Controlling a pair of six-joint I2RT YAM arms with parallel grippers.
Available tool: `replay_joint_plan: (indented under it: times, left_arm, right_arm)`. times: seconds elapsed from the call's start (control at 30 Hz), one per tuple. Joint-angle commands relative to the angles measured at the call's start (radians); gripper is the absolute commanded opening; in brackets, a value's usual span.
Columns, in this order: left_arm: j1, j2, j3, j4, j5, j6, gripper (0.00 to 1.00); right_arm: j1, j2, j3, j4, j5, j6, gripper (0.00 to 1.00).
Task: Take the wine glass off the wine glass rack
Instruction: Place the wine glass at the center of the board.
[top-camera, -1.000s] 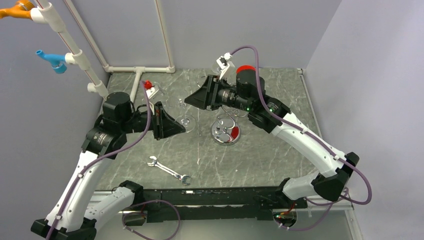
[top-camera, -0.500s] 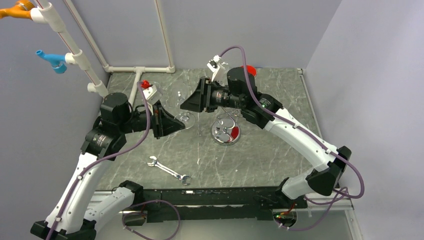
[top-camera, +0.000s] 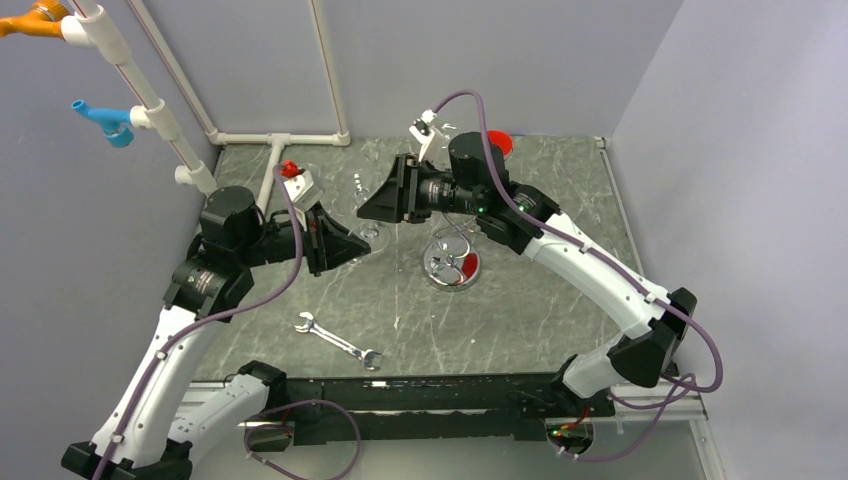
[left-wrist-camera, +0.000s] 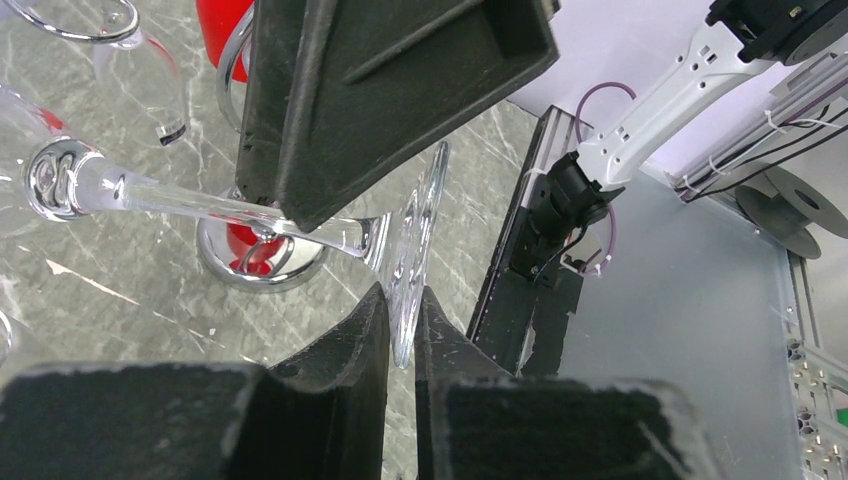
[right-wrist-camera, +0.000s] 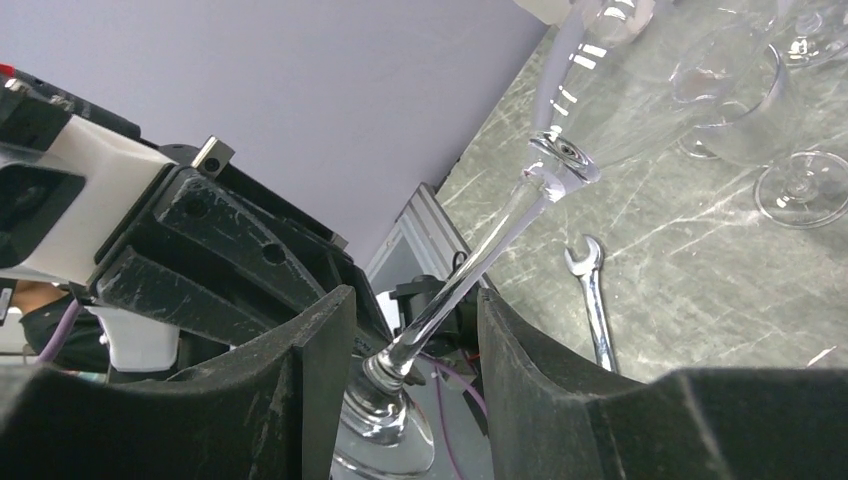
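The wine glass (top-camera: 374, 236) is steeply tilted between my two grippers, left of the chrome wine glass rack (top-camera: 452, 266). My left gripper (top-camera: 357, 243) is shut on the rim of its round foot (left-wrist-camera: 412, 240); its jaws (left-wrist-camera: 402, 300) pinch the disc edge. The stem (left-wrist-camera: 190, 200) runs left to the bowl. My right gripper (top-camera: 373, 205) is open, its jaws (right-wrist-camera: 415, 320) on either side of the stem (right-wrist-camera: 480, 260), not touching it. The foot (right-wrist-camera: 392, 415) sits low between the fingers. The rack's shiny base (left-wrist-camera: 262, 262) lies beyond the stem.
A silver wrench (top-camera: 340, 340) lies on the marble table near the front; it also shows in the right wrist view (right-wrist-camera: 595, 300). More glasses (right-wrist-camera: 795, 185) are on the table side. A red object (top-camera: 497, 143) is behind the right arm. White pipe frames (top-camera: 275, 140) stand at back left.
My right arm has moved slightly left, with its open gripper around the glass stem. My left gripper has stayed shut on the glass foot, shifting only slightly.
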Motion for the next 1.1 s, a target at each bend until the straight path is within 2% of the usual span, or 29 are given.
replay_joint_plan:
  times: [0.0, 0.8, 0.87, 1.07]
  left_arm:
    - [-0.003, -0.028, 0.009, 0.121, 0.037, 0.037, 0.00]
    - [-0.004, -0.062, -0.023, 0.187, 0.076, 0.017, 0.00]
    - [-0.004, -0.066, -0.026, 0.188, 0.075, 0.017, 0.00]
    - [-0.004, -0.082, -0.036, 0.193, 0.074, 0.018, 0.00]
  right_arm:
    - [0.002, 0.017, 0.052, -0.002, -0.030, 0.024, 0.50]
    - [0.018, 0.057, 0.039, 0.096, -0.055, 0.095, 0.45]
    - [0.018, 0.060, 0.037, 0.105, -0.058, 0.102, 0.42]
    - [0.018, 0.068, 0.037, 0.114, -0.075, 0.108, 0.21]
